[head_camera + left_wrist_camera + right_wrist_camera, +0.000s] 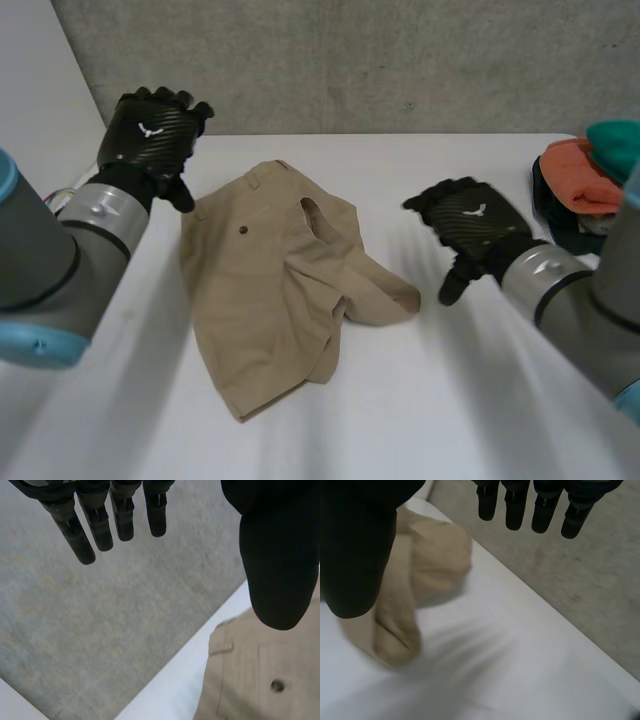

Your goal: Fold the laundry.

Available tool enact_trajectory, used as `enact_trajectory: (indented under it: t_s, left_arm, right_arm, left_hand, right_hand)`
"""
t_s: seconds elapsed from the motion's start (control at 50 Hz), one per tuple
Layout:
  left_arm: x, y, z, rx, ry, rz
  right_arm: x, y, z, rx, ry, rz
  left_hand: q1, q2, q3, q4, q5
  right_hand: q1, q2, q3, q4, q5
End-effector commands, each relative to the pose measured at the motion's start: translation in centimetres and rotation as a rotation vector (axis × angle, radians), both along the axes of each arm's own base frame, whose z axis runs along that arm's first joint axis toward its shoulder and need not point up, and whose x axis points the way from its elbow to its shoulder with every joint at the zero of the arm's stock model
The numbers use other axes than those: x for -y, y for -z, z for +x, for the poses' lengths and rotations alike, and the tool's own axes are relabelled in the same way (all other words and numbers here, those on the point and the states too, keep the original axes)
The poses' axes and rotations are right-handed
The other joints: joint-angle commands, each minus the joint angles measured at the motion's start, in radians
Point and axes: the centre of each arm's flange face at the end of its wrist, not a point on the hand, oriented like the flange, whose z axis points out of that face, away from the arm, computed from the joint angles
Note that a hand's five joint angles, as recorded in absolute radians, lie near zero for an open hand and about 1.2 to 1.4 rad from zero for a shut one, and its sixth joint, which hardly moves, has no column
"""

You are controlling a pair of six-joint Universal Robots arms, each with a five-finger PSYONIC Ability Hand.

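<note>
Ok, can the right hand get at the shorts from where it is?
Probably yes. The right hand is open beside the shorts, and just bare table lies between them; the left hand is off at the waistband side.

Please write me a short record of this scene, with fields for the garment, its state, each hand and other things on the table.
garment: khaki shorts
state: lying rumpled on the white table, one leg bunched toward the right hand, not yet folded neatly
left hand: open, at the waistband corner, holding nothing
right hand: open, beside the bunched leg, apart from the cloth
other things: pile of clothes, orange and teal, at the table's edge by the right arm
</note>
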Motion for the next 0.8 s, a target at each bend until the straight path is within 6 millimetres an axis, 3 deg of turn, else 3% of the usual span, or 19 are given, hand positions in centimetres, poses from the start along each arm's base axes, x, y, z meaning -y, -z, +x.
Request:
enact_trajectory:
  t_s: [0.02, 0.18, 0.36, 0.46, 0.48, 0.52, 0.54, 0.62, 0.68, 0.72, 0.74, 0.8]
  left_arm:
    - [7.0, 4.1, 1.3, 0.065, 0.033, 0.063]
    - [13.1, 8.8, 3.0, 0.177, 0.018, 0.134]
    - [16.4, 12.8, 2.8, 0.213, 0.082, 0.167]
    - [16.3, 13.2, 2.2, 0.215, 0.096, 0.172]
    - [16.1, 13.2, 2.0, 0.215, 0.099, 0.171]
    - [15.8, 13.4, 1.8, 0.216, 0.100, 0.182]
    - [15.7, 13.5, 1.6, 0.217, 0.103, 0.185]
    - [14.7, 13.1, 0.9, 0.219, 0.119, 0.192]
    - [13.9, 11.1, 1.0, 0.211, 0.119, 0.179]
    - [13.0, 10.1, 1.2, 0.210, 0.121, 0.180]
    - [12.8, 9.7, 1.3, 0.208, 0.121, 0.179]
    - [11.9, 8.4, 1.5, 0.205, 0.119, 0.168]
  right_arm:
    - [-3.2, 1.4, 4.3, -0.025, -0.097, 0.005]
    - [-3.0, 3.6, 6.8, -0.060, -0.068, -0.003]
    - [-2.4, 5.8, 8.5, -0.006, -0.070, -0.067]
    - [-2.3, 7.3, 9.2, -0.001, -0.073, -0.069]
    - [-2.4, 7.8, 9.5, 0.004, -0.080, -0.066]
    - [-2.2, 8.1, 9.8, 0.011, -0.082, -0.069]
    - [-2.1, 8.0, 9.9, 0.020, -0.081, -0.075]
    - [-1.6, 7.3, 9.4, 0.034, -0.050, -0.098]
    - [-1.5, 5.7, 8.7, 0.049, -0.024, -0.120]
    - [-0.4, 3.7, 7.3, 0.058, 0.022, -0.157]
    - [1.2, 2.8, 5.7, 0.059, 0.072, -0.175]
    - [3.5, 2.5, 3.2, 0.032, 0.145, -0.186]
  left_hand:
    - [-0.028, -0.021, -0.015, -0.015, -0.003]
    - [-0.067, -0.059, -0.053, -0.053, -0.041]
    - [-0.067, -0.059, -0.053, -0.053, -0.041]
    - [-0.061, -0.053, -0.047, -0.048, -0.035]
    - [-0.061, -0.053, -0.047, -0.048, -0.035]
    - [-0.055, -0.047, -0.041, -0.042, -0.029]
    - [-0.052, -0.044, -0.039, -0.039, -0.026]
    - [-0.043, -0.035, -0.030, -0.030, -0.018]
    - [-0.043, -0.035, -0.030, -0.030, -0.018]
    - [-0.049, -0.041, -0.036, -0.036, -0.023]
    - [-0.049, -0.041, -0.036, -0.036, -0.024]
    - [-0.055, -0.047, -0.041, -0.042, -0.029]
  right_hand:
    - [-0.055, -0.044, -0.039, -0.035, -0.043]
    - [-0.055, -0.044, -0.039, -0.035, -0.043]
    - [-0.055, -0.044, -0.039, -0.035, -0.043]
    - [-0.055, -0.044, -0.039, -0.035, -0.043]
    - [0.067, 0.078, 0.083, 0.087, 0.080]
    - [0.531, 0.542, 0.547, 0.551, 0.543]
    - [1.129, 1.140, 1.145, 1.149, 1.142]
    - [1.167, 1.177, 1.183, 1.186, 1.179]
    - [1.167, 1.177, 1.183, 1.186, 1.179]
    - [1.167, 1.177, 1.183, 1.186, 1.179]
    - [1.167, 1.177, 1.183, 1.186, 1.179]
    - [1.167, 1.177, 1.183, 1.186, 1.179]
